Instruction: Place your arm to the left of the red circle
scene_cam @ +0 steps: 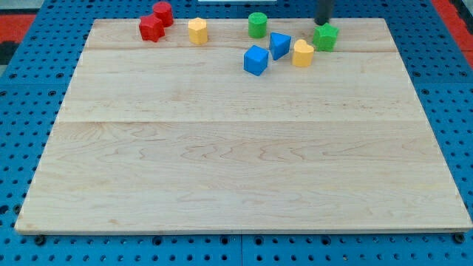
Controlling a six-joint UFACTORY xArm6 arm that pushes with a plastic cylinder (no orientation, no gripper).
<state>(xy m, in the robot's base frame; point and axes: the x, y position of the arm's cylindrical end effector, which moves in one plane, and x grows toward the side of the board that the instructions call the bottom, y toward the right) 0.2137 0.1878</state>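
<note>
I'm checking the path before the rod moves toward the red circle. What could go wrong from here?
1. My tip sits at the view's top right, just above the green star-like block. A straight slide left would likely hit the green cylinder and yellow hexagon-like block.
2. The red circle nearly touches the red star-like block, so a close approach may knock either one.

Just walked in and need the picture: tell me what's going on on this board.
My tip is at the view's top right, just above the green star block, touching nothing that I can tell. The red round block sits far off at the top left, with a second red block beside it. I am not yet on its left.
</note>
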